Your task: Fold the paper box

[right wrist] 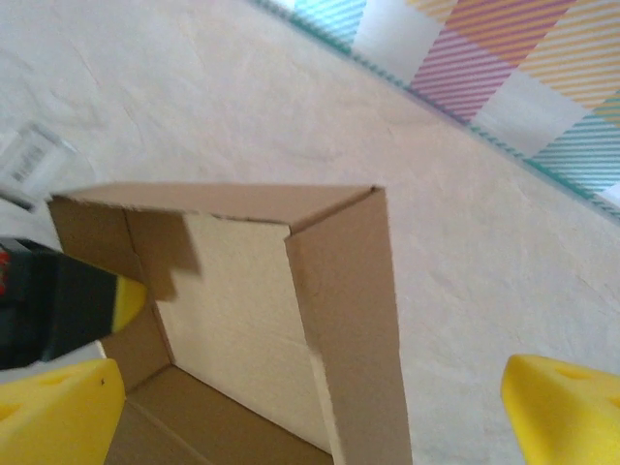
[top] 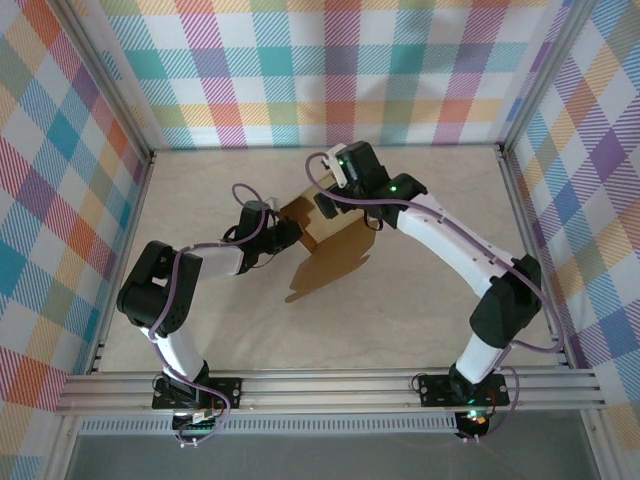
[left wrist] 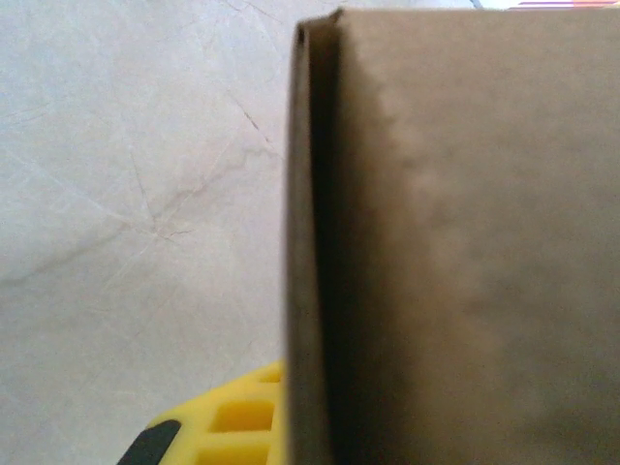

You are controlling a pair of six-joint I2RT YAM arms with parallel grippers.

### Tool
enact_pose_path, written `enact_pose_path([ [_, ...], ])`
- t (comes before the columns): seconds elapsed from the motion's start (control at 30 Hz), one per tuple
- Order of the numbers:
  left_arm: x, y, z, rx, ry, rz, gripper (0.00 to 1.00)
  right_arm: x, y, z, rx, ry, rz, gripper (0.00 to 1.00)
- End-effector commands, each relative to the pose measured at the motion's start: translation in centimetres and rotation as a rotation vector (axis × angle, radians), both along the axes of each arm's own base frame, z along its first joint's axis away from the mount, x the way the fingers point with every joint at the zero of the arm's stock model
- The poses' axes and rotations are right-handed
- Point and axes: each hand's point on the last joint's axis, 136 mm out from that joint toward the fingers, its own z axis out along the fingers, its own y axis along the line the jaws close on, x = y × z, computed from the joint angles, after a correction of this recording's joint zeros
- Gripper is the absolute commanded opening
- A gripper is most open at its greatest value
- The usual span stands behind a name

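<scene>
Box sits mid-table, half-formed, left gripper clamped on its left wall, right gripper spread wide over the right wall, which likely needs folding inward and pressing next

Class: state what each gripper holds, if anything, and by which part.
The left gripper is shut on the paper box, pinching one upright side wall. The right gripper is open above the box, holding nothing.

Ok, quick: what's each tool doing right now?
Left tool: closed, pinching a wall of the paper box.
Right tool: open, holding nothing.
</scene>
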Motion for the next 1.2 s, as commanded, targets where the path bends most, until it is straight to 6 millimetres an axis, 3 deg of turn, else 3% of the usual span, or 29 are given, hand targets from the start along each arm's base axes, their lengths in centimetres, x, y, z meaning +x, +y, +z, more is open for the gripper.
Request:
enact_pose_path([
  [0.0,0.7,0.3,0.9,0.022,0.009,0.021,0.0,-0.4,0.0,2.2,0.131,0.0,-0.015,0.99],
  [0.17,-0.1,1.9,0.4,0.133,0.09,0.06,0.0,-0.4,-1.3,2.4,0.237,0.055,-0.059,0.98],
  [0.33,-0.7,3.6,1.2,0.241,0.11,0.085,0.0,-0.2,-2.8,1.3,0.301,0.102,-0.086,0.96],
  [0.5,-0.9,3.7,1.4,0.254,0.128,0.08,0.0,0.4,-2.6,-0.2,0.184,0.098,-0.05,0.82],
  [0.63,-0.9,3.6,1.6,0.264,0.138,0.079,0.0,1.8,-2.3,-1.5,-0.04,0.04,-0.056,0.7],
  [0.8,-1.0,3.9,1.9,0.271,0.14,0.087,0.0,3.8,-1.1,-3.4,-0.254,-0.007,-0.07,0.63],
  [1.17,-1.1,3.9,2.2,0.277,0.136,0.075,0.0,6.8,-0.1,-5.9,-0.388,-0.004,-0.111,0.43],
])
